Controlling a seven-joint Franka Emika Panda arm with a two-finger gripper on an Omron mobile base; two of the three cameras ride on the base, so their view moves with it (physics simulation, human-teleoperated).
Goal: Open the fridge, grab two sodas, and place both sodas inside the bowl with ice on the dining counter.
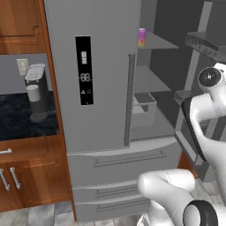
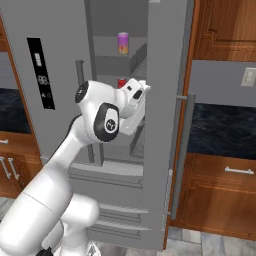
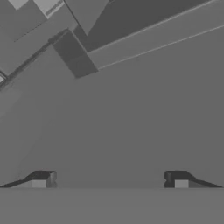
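Observation:
The grey fridge has its left door shut and its right door swung open. A purple and orange soda can stands on an upper shelf. One shelf lower, a red soda can shows partly behind my white hand, which is at the inner side of the open door. In the hand view my gripper is open, its fingertips far apart, with nothing between them. It faces bare grey fridge walls and shelf edges. The bowl and the dining counter are out of view.
A white bin sits on a lower fridge shelf. A coffee machine stands on the dark counter left of the fridge. Brown wood cabinets flank the fridge. The open door's bar handle juts out to the right of my arm.

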